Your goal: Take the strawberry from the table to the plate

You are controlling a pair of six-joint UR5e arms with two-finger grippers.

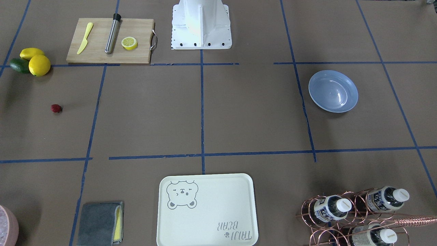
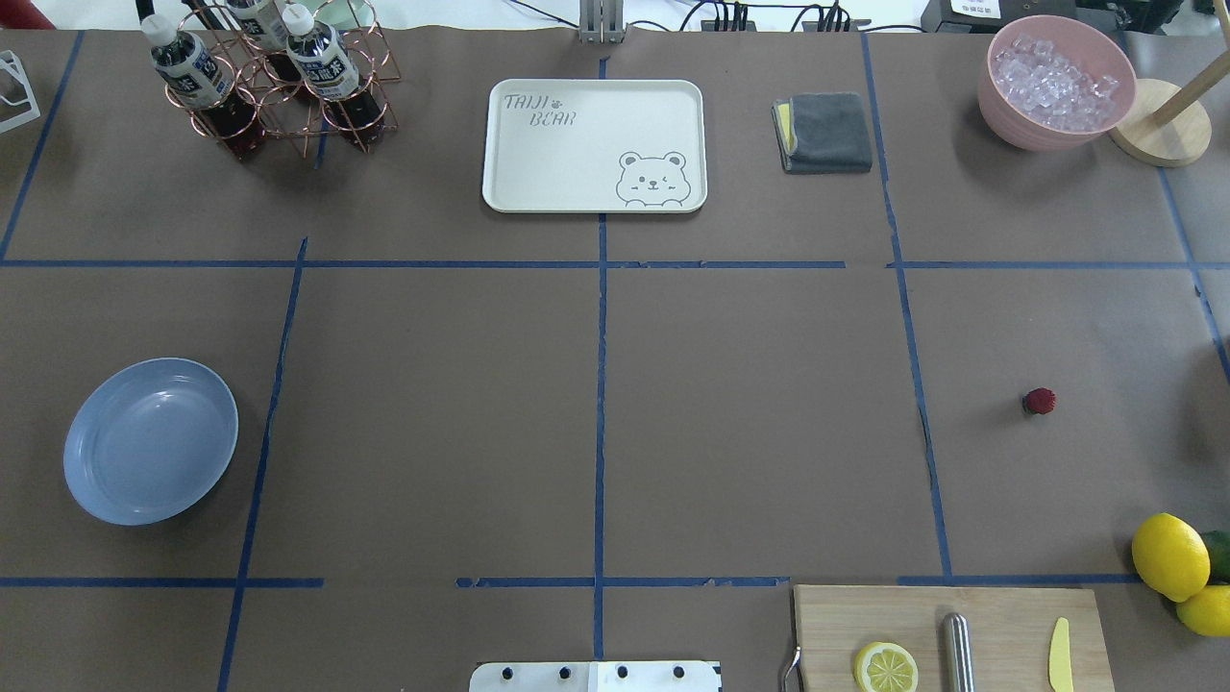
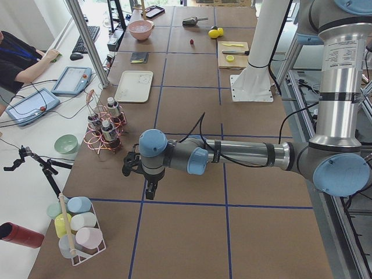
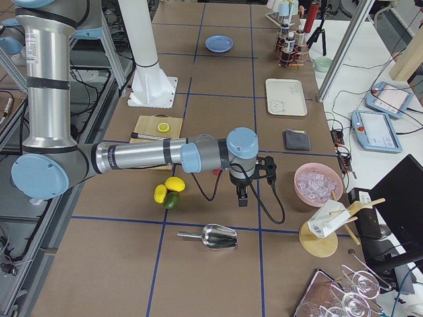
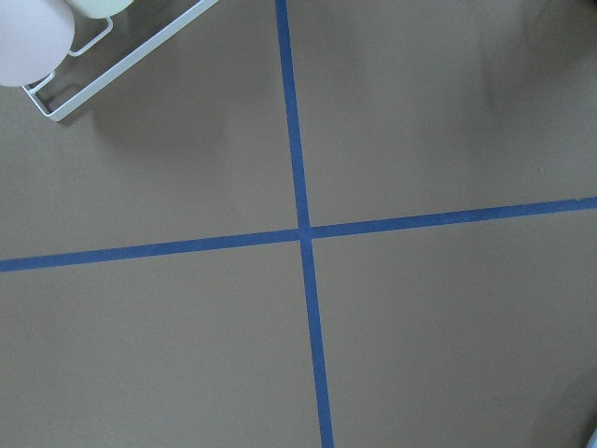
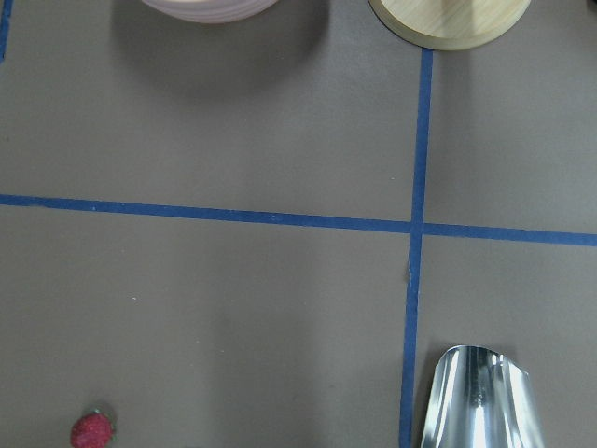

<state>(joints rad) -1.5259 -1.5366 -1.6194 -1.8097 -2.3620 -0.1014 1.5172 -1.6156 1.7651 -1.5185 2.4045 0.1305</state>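
Jaw positions on left gripper (image 3: pixel 150 190) and right gripper (image 4: pixel 242 197) cannot be told; strawberry (image 2: pixel 1039 401) lies on table (image 2: pixel 750 432), well apart from plate (image 2: pixel 150 440).

1. A robotics lab; the left arm (image 3: pixel 244 154) and right arm (image 4: pixel 139 155) stretch over a table (image 2: pixel 750 384) gridded with blue tape (image 2: pixel 601 384);
2. teach pendants (image 3: pixel 71 80) lie beside a seated person (image 3: pixel 17 61) at a side desk (image 3: pixel 61 119).
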